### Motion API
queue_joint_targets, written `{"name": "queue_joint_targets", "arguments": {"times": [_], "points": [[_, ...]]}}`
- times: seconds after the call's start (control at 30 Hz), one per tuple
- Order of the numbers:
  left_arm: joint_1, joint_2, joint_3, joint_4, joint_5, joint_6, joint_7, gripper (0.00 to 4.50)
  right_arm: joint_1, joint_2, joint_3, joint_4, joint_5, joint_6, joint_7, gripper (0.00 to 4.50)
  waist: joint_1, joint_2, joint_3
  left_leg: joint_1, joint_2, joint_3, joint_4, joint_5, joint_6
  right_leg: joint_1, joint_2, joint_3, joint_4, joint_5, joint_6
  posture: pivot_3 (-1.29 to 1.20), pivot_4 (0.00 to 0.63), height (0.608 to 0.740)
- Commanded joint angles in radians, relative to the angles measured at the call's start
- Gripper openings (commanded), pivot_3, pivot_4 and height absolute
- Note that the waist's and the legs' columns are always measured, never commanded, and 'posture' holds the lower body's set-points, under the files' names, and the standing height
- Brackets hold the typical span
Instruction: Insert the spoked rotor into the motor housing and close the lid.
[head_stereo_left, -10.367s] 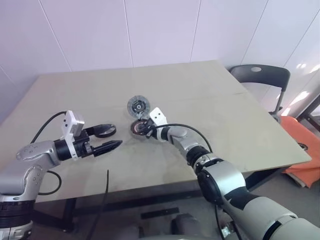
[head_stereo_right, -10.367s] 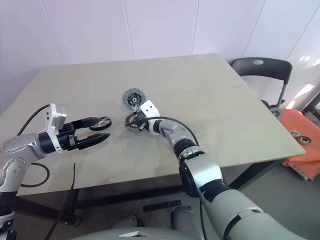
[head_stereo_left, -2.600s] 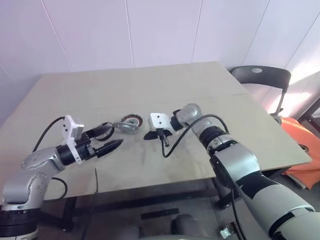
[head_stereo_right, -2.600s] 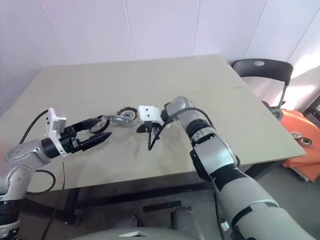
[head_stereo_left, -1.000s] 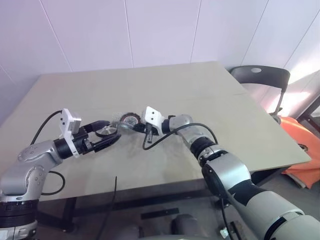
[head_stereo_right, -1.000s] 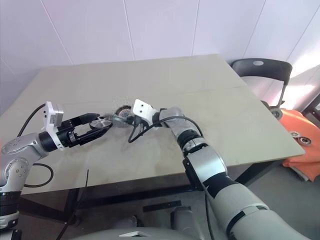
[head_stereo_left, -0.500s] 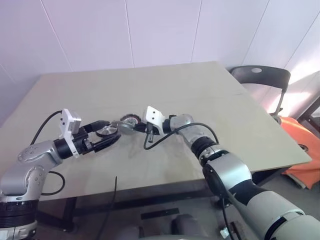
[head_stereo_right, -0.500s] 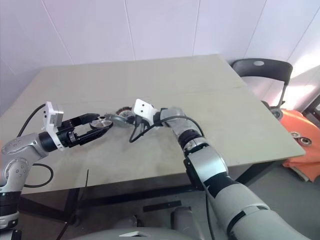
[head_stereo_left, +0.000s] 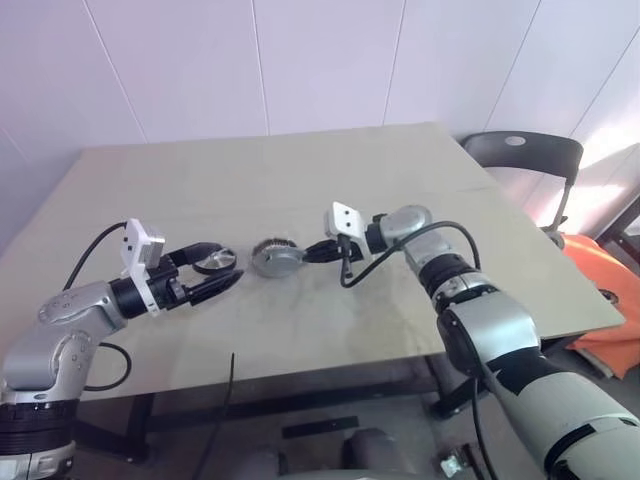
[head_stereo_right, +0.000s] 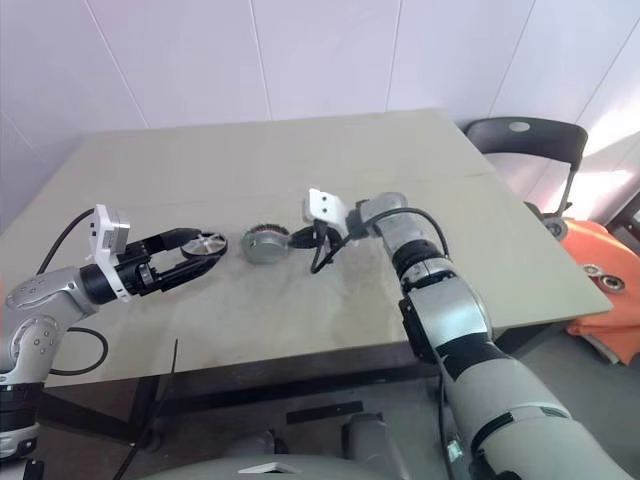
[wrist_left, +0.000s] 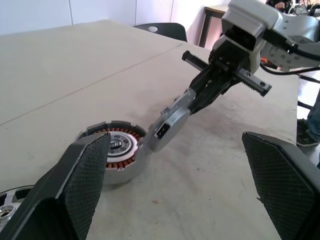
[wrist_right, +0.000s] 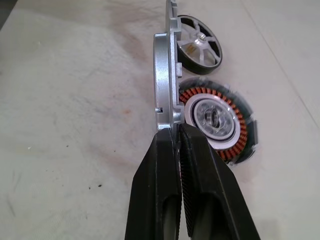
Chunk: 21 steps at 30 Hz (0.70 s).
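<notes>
1. The right tool (wrist_right: 176, 131) is clamped tight on the rim of the lid (wrist_right: 163, 85), holding it on edge.
2. The lid's lower edge leans against the motor housing (wrist_right: 220, 120), which lies flat on the surface (head_stereo_left: 420, 180) with its copper windings exposed.
3. The spoked rotor (wrist_right: 199, 50) rests on the surface just beside the housing, at about nine o'clock from it in the head view.
4. The left tool (head_stereo_left: 222, 272) hovers with its fingers spread wide, holding nothing; the rotor lies below, just beside its fingertips.
5. A dark chair (head_stereo_left: 520, 155) stands at the surface's two o'clock corner.
</notes>
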Motion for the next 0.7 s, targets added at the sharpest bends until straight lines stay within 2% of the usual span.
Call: {"name": "queue_joint_targets", "arguments": {"times": [0.03,0.13,0.27,0.4,0.7], "points": [[-0.031,-0.001,0.002,0.001,0.006,-0.022,-0.008,4.48,-0.065,-0.03,-0.04,-0.06,0.054,0.024,0.058,0.02,0.0,0.0,0.0,0.0,0.0,0.0,0.0,0.0,0.0,0.0,0.0,0.0,0.0,0.0,0.0,0.0,0.0,0.74],[-0.038,-0.004,-0.001,0.008,0.011,-0.024,-0.01,4.48,-0.081,-0.046,-0.047,-0.104,0.098,0.111,0.201,0.02,0.0,0.0,0.0,0.0,0.0,0.0,0.0,0.0,0.0,0.0,0.0,0.0,0.0,0.0,0.0,0.0,0.0,0.74],[-0.044,-0.006,-0.002,0.016,0.015,-0.026,-0.013,4.48,-0.091,-0.054,-0.048,-0.188,0.164,0.238,0.294,0.02,-0.002,0.0,0.0,0.0,0.0,0.0,0.0,0.0,0.0,0.0,0.0,0.0,0.0,0.0,0.0,0.0,0.0,0.74],[-0.05,-0.007,-0.005,0.024,0.018,-0.028,-0.014,4.48,-0.078,-0.049,-0.041,-0.266,0.199,0.308,0.302,0.02,-0.001,0.0,0.0,0.0,0.0,0.0,0.0,0.0,0.0,-0.001,0.0,0.0,0.001,0.0,0.0,0.0,0.0,0.74],[-0.045,-0.01,-0.003,0.015,0.02,-0.023,-0.012,4.48,-0.022,-0.027,0.003,-0.275,0.154,0.259,0.254,0.02,0.0,0.0,0.0,-0.002,0.0,0.0,0.0,0.0,0.0,-0.002,-0.001,0.0,0.001,0.0,0.0,0.0,0.0,0.74]]}}
